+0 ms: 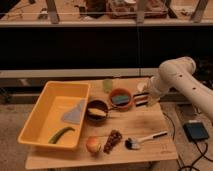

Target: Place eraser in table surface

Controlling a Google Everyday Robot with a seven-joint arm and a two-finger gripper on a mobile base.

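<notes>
My gripper (141, 99), its fingers striped dark, white and reddish, is just right of the orange bowl (121, 104). It hangs a little above the right rear part of the light tan table surface (145, 120). My white arm comes in from the right and reaches down over the table's right edge. The gripper is shut.
The orange bowl holds a blue-green pad (120, 98). A yellow tray (37, 117) fills the left side. A dark bowl (97, 110), a green cup (108, 85), an apple (93, 144), a brown bumpy wedge (114, 140) and a brush (145, 139) lie around. A black device (196, 131) sits on the floor at the right.
</notes>
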